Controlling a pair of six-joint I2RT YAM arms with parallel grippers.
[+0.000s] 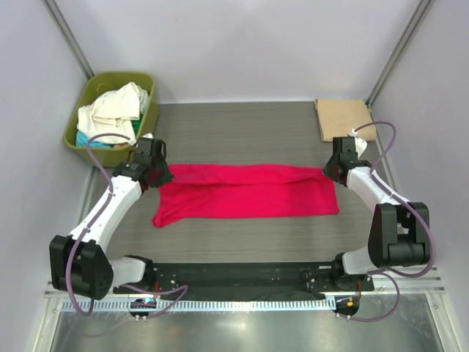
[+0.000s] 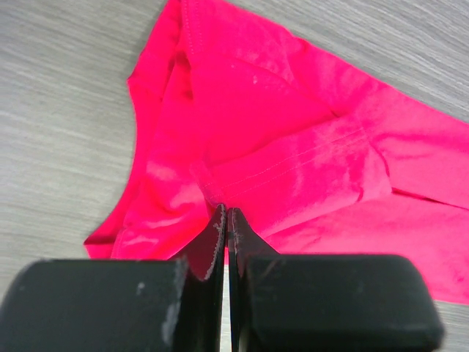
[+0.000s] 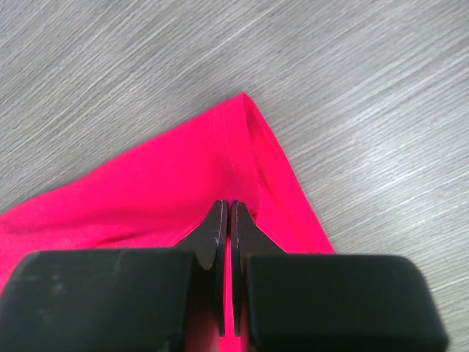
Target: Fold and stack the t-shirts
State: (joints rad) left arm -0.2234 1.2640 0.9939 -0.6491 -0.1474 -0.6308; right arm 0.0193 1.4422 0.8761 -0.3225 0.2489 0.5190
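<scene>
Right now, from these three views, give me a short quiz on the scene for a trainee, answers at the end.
1. True or false: the red t-shirt lies inside the green tub.
2. What lies at the far right corner of the table? A) folded tan shirt B) teal shirt C) white shirt
3. Fill in: the left gripper and right gripper are each shut on the ____.
Key: 1 false; 2 A; 3 red t-shirt.

On my feed the red shirt [image 1: 245,192] is plain crimson, no print. Table [image 1: 242,139] is grey woodgrain. Olive-green tub [image 1: 82,110] at 10 o'clock holds cream shirts [image 1: 117,104] and a teal shirt [image 1: 88,139]. There's a plain tan shirt [image 1: 344,117] at 1 o'clock.
</scene>
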